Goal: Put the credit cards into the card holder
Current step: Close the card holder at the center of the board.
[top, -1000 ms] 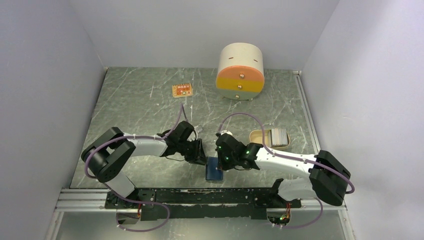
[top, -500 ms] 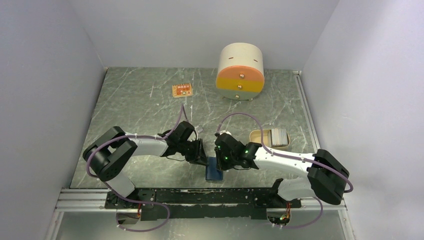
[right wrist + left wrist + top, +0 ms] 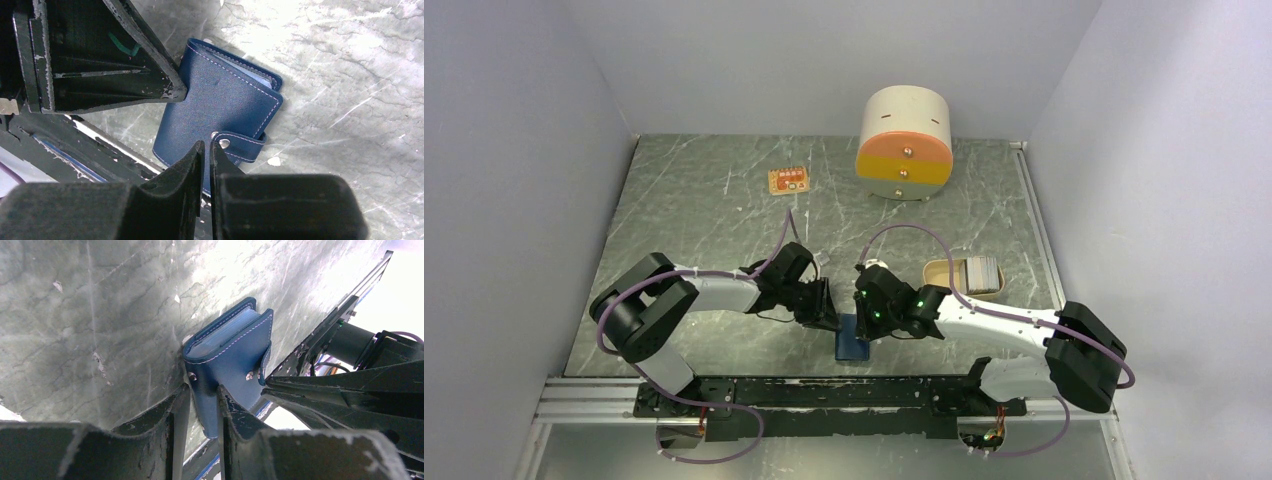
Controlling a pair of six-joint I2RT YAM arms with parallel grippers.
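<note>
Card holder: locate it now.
In the top view, the card holder lies mid-front on the table, between the left end effector and right end effector.

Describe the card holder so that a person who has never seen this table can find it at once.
On the grey marbled table, look at the near edge, where the left gripper and right gripper meet. The card holder lies at their tips. It is the only dark blue thing: a small folded case with white stitching and a snap strap.
</note>
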